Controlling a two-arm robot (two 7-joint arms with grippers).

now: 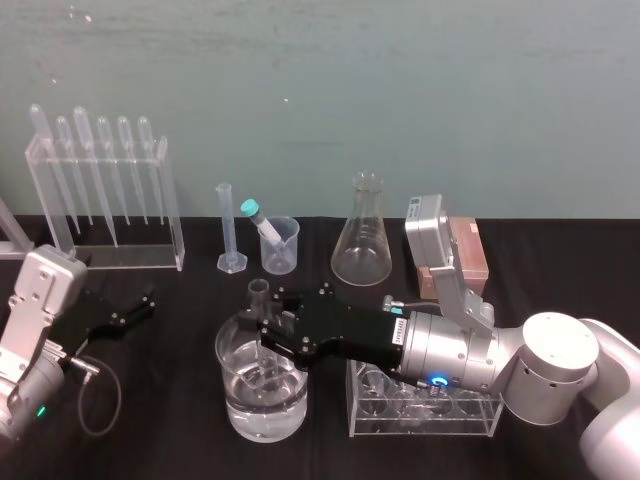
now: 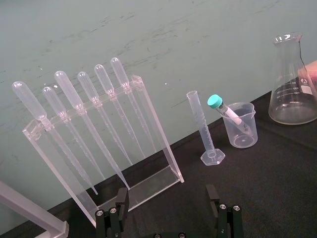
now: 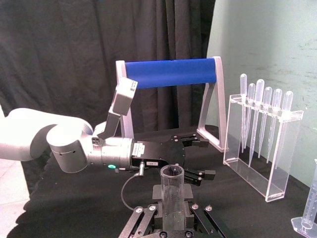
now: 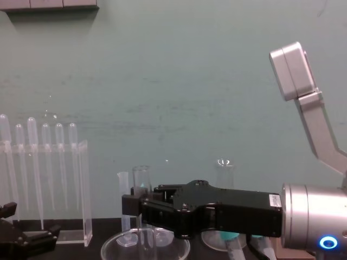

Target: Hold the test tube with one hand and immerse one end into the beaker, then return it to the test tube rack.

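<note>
Test tube [image 1: 258,294] clear, uncapped, upright; lower end inside beaker [image 1: 230,392].

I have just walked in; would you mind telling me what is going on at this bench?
The right tool is gripping a long glass test tube upright, with its lower end down inside the big beaker, which holds clear liquid. The tube is not yet back in the clear rack standing just right of the beaker, under the right arm. The left tool is held open and idle above the black table at the left.
</note>
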